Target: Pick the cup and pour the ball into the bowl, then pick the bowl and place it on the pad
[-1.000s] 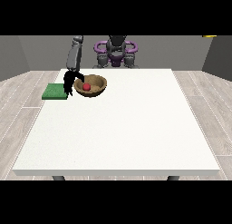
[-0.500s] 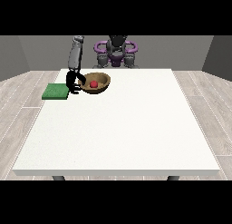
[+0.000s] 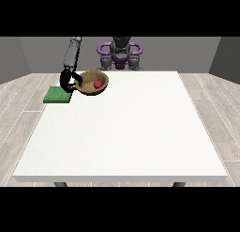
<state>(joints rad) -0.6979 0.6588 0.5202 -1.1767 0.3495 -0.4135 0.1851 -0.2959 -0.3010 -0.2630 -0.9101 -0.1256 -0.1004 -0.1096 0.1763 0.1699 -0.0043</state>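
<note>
While the bowl [image 3: 92, 82] hangs tilted just beside the green pad [image 3: 57, 95], on the side toward the table's middle, you see the hand at the view's left [image 3: 68, 81] curled round its near rim, holding it. The bowl looks lifted a little off the white table [image 3: 126, 132], though you cannot tell that for certain. One red ball [image 3: 97, 84] sits inside it, toward the low side of the tilt.

Judge the bowl as stiff and fairly light, a hard wooden-looking shell that will not flex at the rim. That rim is the sensible place to hold; a one-sided hold lets the far edge sag, so the ball may roll. The ball looks small, smooth and quick to escape.

Count what you have: one bowl, one ball, one pad, one hand at work. No cup shows anywhere near the bowl, and the robot's other hand is not in sight.
</note>
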